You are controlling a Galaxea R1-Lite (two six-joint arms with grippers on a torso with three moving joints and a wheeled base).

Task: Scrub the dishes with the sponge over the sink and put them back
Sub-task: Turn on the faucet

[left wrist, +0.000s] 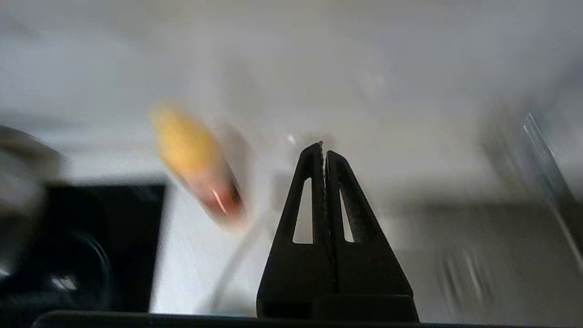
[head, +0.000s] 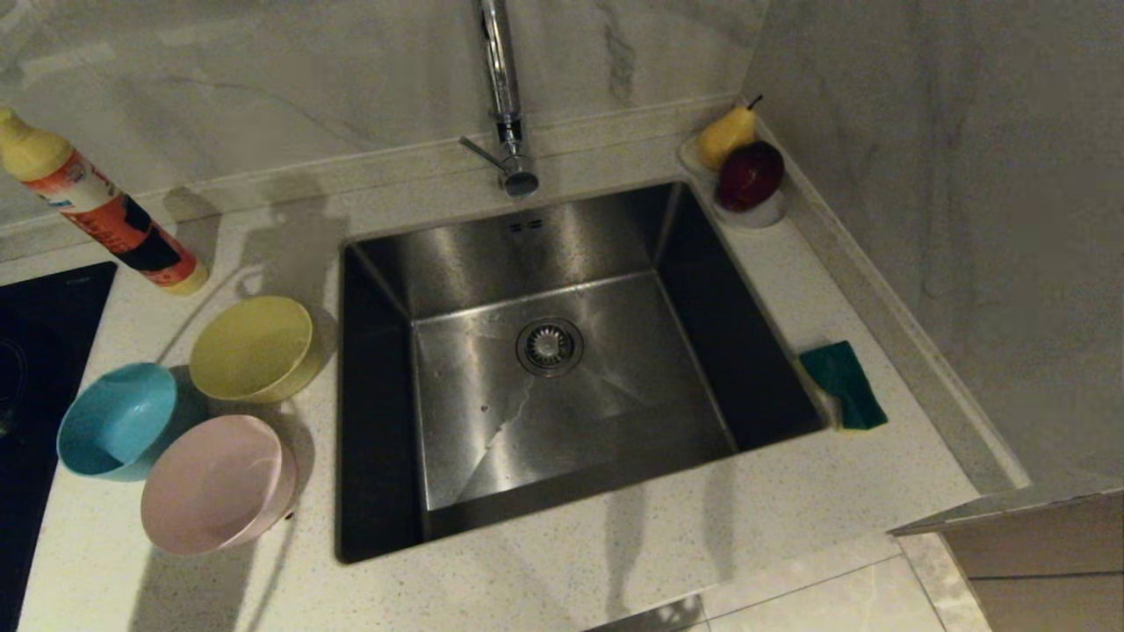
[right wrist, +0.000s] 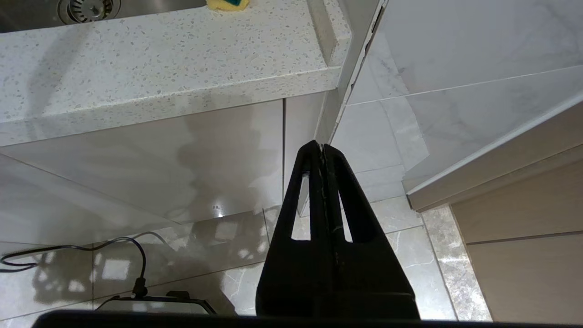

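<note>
My large square steel sink (head: 562, 369) sits bare. The yellow (head: 255, 348), blue (head: 118, 421) and pink plastic bowls (head: 215, 483) wait unscrubbed, out of reach of my clenched, empty left pincer (left wrist: 324, 150). The green-and-yellow sponge (head: 845, 384) lies untouched above my clenched right pincer (right wrist: 320, 150).

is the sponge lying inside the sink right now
No, the sponge lies on the counter just right of the sink, whose basin holds nothing but the drain strainer.

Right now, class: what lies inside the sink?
Inside the sink only the round drain strainer and streaks on the steel floor show. No bowl or sponge is in it. The front wall's inner face is hidden from the head view.
</note>
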